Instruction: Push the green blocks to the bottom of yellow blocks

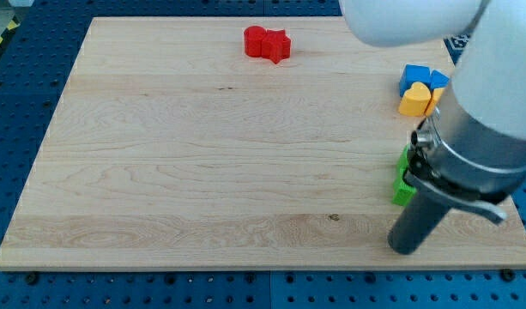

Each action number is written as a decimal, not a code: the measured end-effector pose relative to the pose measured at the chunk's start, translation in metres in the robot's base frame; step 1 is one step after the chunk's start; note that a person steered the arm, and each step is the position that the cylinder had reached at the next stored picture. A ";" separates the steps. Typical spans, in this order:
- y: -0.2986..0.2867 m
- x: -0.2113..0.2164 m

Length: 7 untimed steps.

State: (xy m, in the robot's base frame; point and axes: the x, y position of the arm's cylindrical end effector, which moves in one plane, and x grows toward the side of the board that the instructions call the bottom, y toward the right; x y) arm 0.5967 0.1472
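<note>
Two green blocks (403, 190) sit near the board's right edge, one above the other, largely hidden behind my arm, so their shapes cannot be made out. A yellow heart-shaped block (414, 102) and a second yellow block (438, 92) lie above them, at the right edge. The dark rod comes down in front of the green blocks. My tip (405, 250) rests on the board just below the lower green block, close to it; I cannot tell whether it touches.
Two blue blocks (415, 76) touch the yellow ones from the view's top. Two red blocks (268, 43) lie together near the board's top edge. The wooden board (202, 172) sits on a blue perforated table. The arm's white body covers the top right.
</note>
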 end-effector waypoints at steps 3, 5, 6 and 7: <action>0.022 -0.027; 0.022 -0.038; 0.022 -0.054; 0.022 -0.062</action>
State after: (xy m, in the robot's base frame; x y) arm 0.5349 0.1696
